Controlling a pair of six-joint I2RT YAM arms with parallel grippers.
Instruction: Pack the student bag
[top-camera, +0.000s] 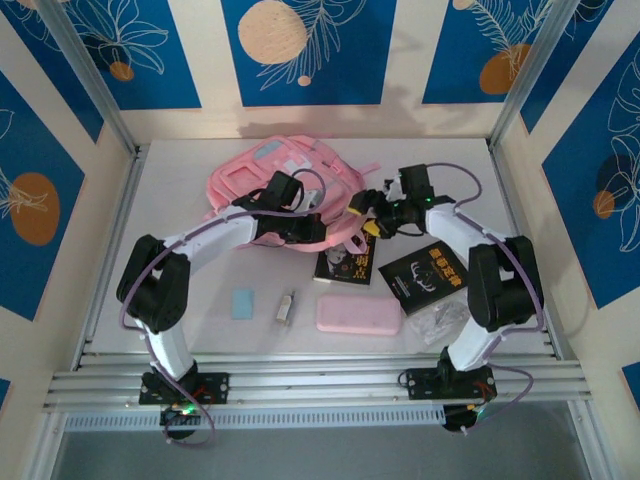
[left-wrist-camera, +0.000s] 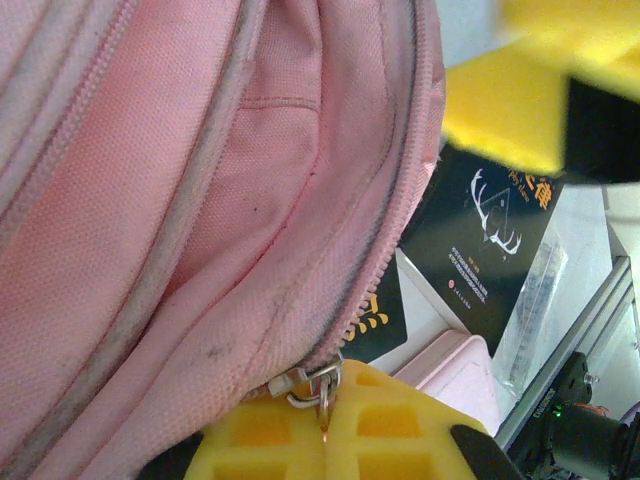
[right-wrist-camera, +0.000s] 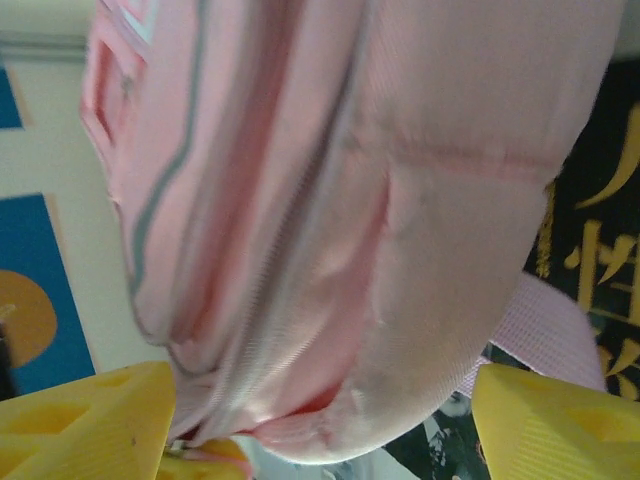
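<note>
Student bag (top-camera: 275, 165) lies far-ctr on table (top-camera: 180, 230), w/ left gripper (left-wrist-camera: 325, 430) pinching its zip pull (left-wrist-camera: 315, 385) & right gripper (right-wrist-camera: 325, 425) spread wide. Books (top-camera: 345, 265), pencil case (top-camera: 358, 315) etc. lie unpacked nearby; packing apparently not begun.

The right black book (top-camera: 422, 276) carries yellow-orange Chinese characters and a white antler emblem. The left wrist view shows the same book (left-wrist-camera: 480, 240) with the antlers, a few orange characters and fine white lines too small to read. The left black book (top-camera: 346, 264) has yellow characters, blurred. In the right wrist view a black cover (right-wrist-camera: 590, 260) bears large gold strokes, partly hidden. The pale patch (top-camera: 268, 150) on the student bag (top-camera: 300, 170) is illegible.
</note>
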